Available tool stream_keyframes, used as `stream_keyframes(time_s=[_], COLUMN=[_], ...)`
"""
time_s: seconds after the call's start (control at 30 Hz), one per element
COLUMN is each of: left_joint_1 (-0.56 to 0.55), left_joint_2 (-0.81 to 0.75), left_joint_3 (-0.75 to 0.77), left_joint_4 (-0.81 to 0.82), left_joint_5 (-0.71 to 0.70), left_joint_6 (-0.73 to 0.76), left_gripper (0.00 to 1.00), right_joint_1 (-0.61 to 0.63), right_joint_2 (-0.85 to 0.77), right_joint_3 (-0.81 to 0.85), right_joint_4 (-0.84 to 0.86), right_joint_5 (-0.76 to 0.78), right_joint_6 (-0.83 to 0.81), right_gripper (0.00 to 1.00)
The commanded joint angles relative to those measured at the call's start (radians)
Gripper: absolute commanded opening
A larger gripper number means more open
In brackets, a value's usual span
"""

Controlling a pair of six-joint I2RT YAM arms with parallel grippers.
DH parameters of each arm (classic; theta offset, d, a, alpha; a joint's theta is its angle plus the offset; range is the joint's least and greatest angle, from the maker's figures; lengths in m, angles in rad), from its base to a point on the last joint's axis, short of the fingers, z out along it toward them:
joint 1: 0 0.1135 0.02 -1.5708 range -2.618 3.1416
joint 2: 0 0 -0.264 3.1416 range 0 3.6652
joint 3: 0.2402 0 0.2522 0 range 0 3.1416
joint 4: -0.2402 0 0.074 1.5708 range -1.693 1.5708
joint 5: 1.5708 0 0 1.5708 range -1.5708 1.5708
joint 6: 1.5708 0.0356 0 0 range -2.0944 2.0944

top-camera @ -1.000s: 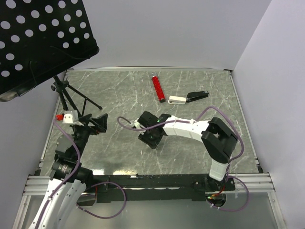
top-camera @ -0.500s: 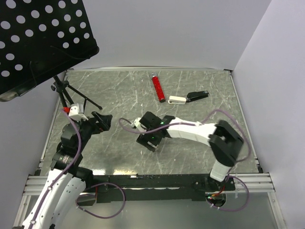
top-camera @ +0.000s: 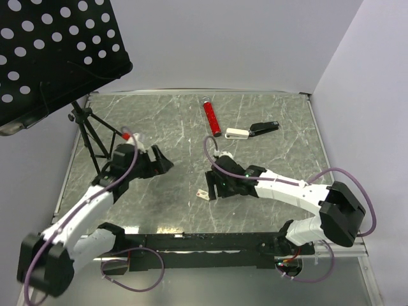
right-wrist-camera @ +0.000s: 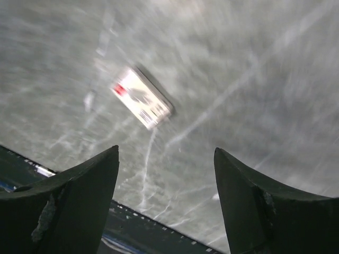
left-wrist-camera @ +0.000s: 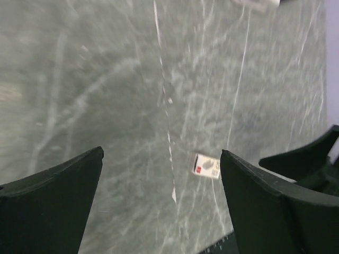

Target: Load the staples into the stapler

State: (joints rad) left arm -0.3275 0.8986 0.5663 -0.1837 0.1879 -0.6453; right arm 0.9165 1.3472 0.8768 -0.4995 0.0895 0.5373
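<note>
The slim black stapler (top-camera: 264,127) lies at the far right of the table, with a white box piece (top-camera: 236,133) touching its left end. A small beige box of staples with a red mark (top-camera: 203,194) (left-wrist-camera: 206,165) (right-wrist-camera: 142,99) lies flat on the table near the front. My right gripper (top-camera: 213,185) (right-wrist-camera: 166,150) hovers open just right of it, holding nothing. My left gripper (top-camera: 160,165) (left-wrist-camera: 161,153) stands open and empty to its left, well above the table.
A red cylindrical tube (top-camera: 211,117) lies at the back centre, left of the stapler. A black tripod (top-camera: 89,131) stands at the left under a perforated black stand. The table's front edge rail (right-wrist-camera: 132,219) is close below the right gripper.
The right gripper has opened and drawn back to the right, leaving the small beige box of staples on the table. The left arm has swung forward and right, toward the table's middle.
</note>
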Motion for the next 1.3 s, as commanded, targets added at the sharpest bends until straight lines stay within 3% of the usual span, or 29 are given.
stream_keyframes(time_s=[0.0, 0.1, 0.23, 0.43, 0.83, 1.27], left_joint_1=[-0.079, -0.136, -0.182, -0.218, -0.261, -0.295], left_joint_2=[0.135, 0.221, 0.304, 0.414, 0.602, 0.686], left_joint_3=[0.075, 0.083, 0.072, 0.090, 0.190, 0.244], left_joint_4=[0.061, 0.085, 0.156, 0.176, 0.161, 0.102], left_joint_5=[0.085, 0.079, 0.094, 0.137, 0.255, 0.278], left_joint_6=[-0.025, -0.045, -0.080, -0.085, -0.057, -0.025], left_gripper=[0.97, 0.97, 0.99, 0.88, 0.69, 0.53], right_joint_1=[-0.001, 0.001, -0.004, -0.045, -0.087, -0.105], right_joint_2=[0.004, 0.029, 0.017, 0.007, 0.033, 0.064], right_joint_3=[-0.064, -0.096, -0.154, -0.226, -0.300, -0.306], right_joint_4=[0.094, 0.142, 0.214, 0.306, 0.464, 0.480], right_joint_5=[-0.016, -0.033, -0.017, -0.037, -0.122, -0.149], right_joint_6=[0.285, 0.348, 0.414, 0.475, 0.517, 0.532], right_gripper=[0.78, 0.76, 0.66, 0.52, 0.40, 0.33])
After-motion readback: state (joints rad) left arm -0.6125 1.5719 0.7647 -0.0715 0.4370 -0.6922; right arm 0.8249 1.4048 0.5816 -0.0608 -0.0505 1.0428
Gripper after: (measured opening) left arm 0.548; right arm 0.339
